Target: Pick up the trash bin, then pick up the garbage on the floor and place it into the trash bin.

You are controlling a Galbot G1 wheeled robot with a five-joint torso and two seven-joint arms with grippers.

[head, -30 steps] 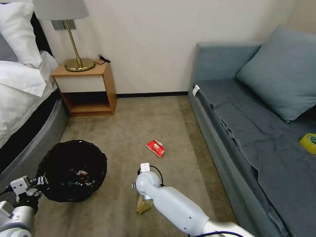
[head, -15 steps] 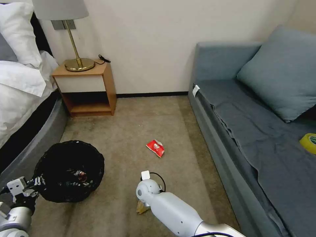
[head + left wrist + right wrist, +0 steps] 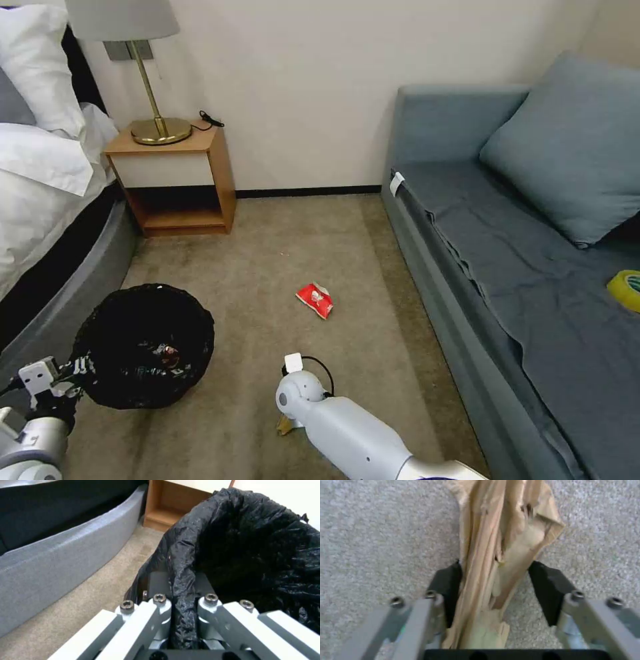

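The trash bin, lined with a crinkled black bag, hangs at the lower left over the carpet. My left gripper is shut on the bin's bag-covered rim. My right gripper points down at the floor, open, with the crumpled brown paper bag between its black pads. In the head view my right wrist covers most of that paper bag. A red-and-white packet lies on the carpet farther ahead. Some litter lies inside the bin.
A grey sofa with a yellow tape roll runs along the right. At the left are the bed and a wooden nightstand holding a brass lamp. Open carpet lies between them.
My right arm has sunk lower toward the floor, hiding more of the brown paper bag. The bin swayed slightly in the left gripper.
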